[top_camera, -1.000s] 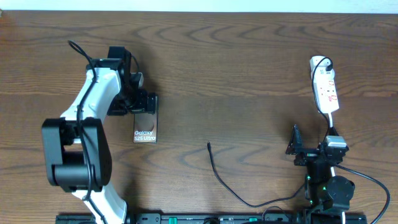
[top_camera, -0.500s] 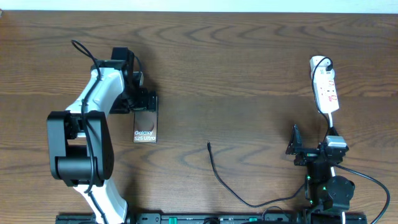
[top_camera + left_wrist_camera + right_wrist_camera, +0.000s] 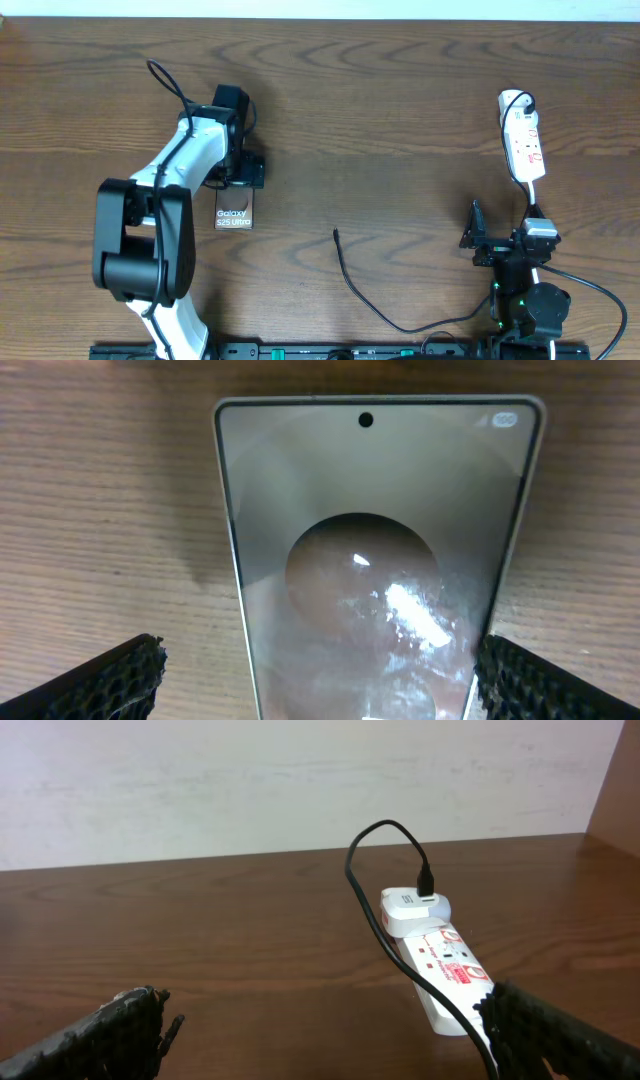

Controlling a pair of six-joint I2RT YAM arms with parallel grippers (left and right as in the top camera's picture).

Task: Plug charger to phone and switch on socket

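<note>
The phone (image 3: 234,214) lies flat left of centre, its lettering towards me. In the left wrist view the phone (image 3: 370,540) fills the middle, its camera-hole end far from the wrist. My left gripper (image 3: 239,184) is open over the phone's far end. In its own view it (image 3: 320,660) straddles the phone, left finger (image 3: 95,680) well off the edge, right finger (image 3: 555,680) at the edge. The charger (image 3: 352,282) lies loose, its tip (image 3: 335,233) at table centre. The socket (image 3: 523,143) lies far right. My right gripper (image 3: 503,228) is open and empty, short of the socket (image 3: 445,965).
A white adapter (image 3: 410,906) with a black cable (image 3: 363,900) sits plugged in at the socket's far end. The cable runs down past my right gripper (image 3: 330,1020). A pale wall stands behind the table's far edge (image 3: 300,855). The left arm (image 3: 160,200) arches over the table's left side.
My left arm and gripper have swung to the right over the phone's far end. The phone, charger and right arm have not moved.
</note>
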